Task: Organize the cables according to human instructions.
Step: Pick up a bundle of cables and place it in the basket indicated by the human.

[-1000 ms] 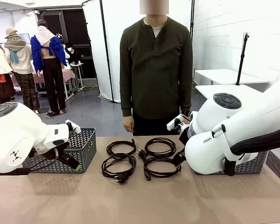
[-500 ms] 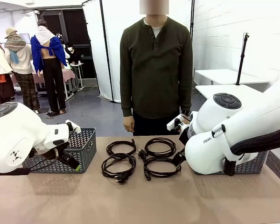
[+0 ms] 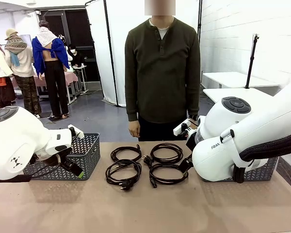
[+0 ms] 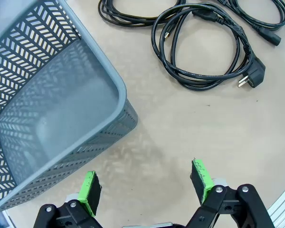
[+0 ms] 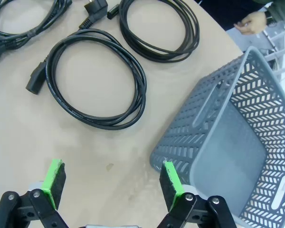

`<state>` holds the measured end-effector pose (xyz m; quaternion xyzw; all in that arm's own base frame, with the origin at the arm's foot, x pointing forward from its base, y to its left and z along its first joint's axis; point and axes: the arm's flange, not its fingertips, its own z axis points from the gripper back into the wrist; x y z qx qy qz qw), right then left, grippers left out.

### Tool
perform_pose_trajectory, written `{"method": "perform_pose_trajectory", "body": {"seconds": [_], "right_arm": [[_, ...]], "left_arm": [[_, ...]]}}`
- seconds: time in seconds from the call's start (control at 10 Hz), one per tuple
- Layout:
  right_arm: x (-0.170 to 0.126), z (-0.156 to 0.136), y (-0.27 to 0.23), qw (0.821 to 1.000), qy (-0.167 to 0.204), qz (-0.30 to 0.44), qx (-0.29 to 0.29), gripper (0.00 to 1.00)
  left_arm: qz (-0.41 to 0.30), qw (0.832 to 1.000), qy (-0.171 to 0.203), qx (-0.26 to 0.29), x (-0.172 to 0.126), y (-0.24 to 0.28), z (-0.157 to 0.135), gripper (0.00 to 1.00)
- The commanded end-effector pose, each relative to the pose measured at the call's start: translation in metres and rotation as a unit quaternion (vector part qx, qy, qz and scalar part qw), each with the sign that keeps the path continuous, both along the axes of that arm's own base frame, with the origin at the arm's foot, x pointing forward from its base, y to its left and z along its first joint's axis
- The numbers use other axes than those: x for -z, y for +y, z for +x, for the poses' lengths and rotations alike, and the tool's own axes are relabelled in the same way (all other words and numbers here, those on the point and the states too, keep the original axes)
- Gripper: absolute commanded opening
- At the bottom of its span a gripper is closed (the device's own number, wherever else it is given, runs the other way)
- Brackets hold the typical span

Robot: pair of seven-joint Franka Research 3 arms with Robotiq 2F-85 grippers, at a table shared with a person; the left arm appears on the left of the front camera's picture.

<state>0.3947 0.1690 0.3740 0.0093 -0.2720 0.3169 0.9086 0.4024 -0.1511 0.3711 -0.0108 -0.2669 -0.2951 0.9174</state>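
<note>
Currently: left gripper [image 4: 145, 179] and right gripper [image 5: 111, 175] both spread wide, empty, over bare table [image 4: 180, 142]. Cables [image 5: 142, 90] lie coiled at 1 o'clock and 11 o'clock respectively, with the human [image 3: 162, 73] beyond. Risk: pinching a single loop likely unravels a coil or drags its neighbour.

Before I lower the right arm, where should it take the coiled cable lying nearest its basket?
Take the cable on the arc facing the basket, where its loops lie bunched. It rests flat on the table, so probably bring the open right gripper straight down, jaws across the strands, away from the plug.
</note>
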Motion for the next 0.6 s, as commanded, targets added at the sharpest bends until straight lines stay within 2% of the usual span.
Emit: {"method": "perform_pose_trajectory", "body": {"seconds": [0.0, 0.2, 0.5], "right_arm": [[0.0, 0.0, 0.0, 1.0, 0.0, 0.0, 0.0, 1.0], [0.0, 0.0, 0.0, 1.0, 0.0, 0.0, 0.0, 1.0], [-0.027, 0.002, -0.018, 0.999, 0.006, 0.018, -0.039, 1.0]], "left_arm": [[0.0, 1.0, 0.0, 0.0, 0.0, 0.0, 0.0, 1.0], [-0.006, 1.0, -0.013, 0.006, -0.005, 0.006, -0.003, 1.0], [-0.018, 0.998, -0.042, 0.043, -0.036, 0.024, -0.004, 1.0]]}}
